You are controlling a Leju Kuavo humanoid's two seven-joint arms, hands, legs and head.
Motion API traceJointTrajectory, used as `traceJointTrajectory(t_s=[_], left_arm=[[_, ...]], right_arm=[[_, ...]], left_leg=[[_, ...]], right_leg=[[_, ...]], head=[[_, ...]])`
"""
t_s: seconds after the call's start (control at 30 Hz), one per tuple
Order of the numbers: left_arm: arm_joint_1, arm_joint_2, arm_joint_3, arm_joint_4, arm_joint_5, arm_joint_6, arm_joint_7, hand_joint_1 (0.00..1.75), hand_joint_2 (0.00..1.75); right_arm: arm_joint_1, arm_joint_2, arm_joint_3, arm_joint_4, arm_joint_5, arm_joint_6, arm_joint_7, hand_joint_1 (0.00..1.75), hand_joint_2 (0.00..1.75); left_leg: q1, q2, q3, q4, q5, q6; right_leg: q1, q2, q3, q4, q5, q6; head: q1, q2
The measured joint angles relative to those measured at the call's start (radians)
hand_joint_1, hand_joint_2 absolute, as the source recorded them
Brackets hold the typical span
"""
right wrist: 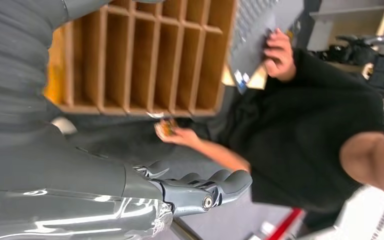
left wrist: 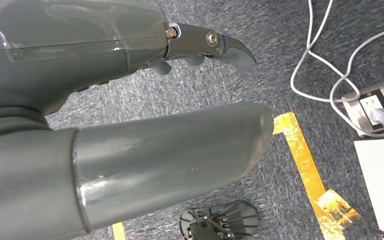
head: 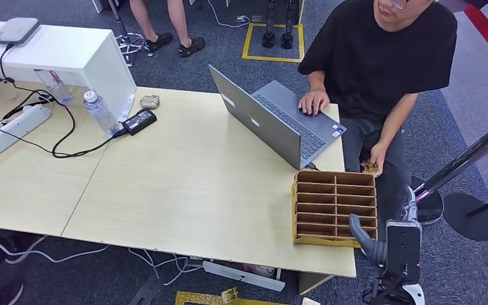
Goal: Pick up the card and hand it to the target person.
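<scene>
Left hand (left wrist: pixel 145 150): thick glossy grey thumb, smooth grey cover, darker fingers (left wrist: pixel 230 50) fastened with silver screws. Right hand (right wrist: pixel 200 192): matching grey shell, dark ribbed fingers, one round screw.

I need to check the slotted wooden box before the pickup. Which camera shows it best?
The head view: the whole wooden box lies on the table's corner near the right hand. The right wrist view shows part of it, blurred. The left wrist view faces the floor.

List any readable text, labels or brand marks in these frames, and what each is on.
None can be read.
Laptop: stickers on the lid and palm rest, too small to read.
Bottle: label blurred.
Card on the floor: a picture, no legible words.
</scene>
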Motion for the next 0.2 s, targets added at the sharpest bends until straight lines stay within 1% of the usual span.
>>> traceJointTrajectory(t_s=[0.2], left_arm=[[0.0,0.0,0.011,0.0,0.014,0.005,0.001,0.0,0.0]], right_arm=[[0.012,0.035,0.037,0.072,-0.04,-0.018,-0.017,0.0,1.75]], left_leg=[[0.0,0.0,0.0,0.0,0.0,0.0]], right_leg=[[0.0,0.0,0.0,0.0,0.0,0.0]], head=[[0.0,0.0]])
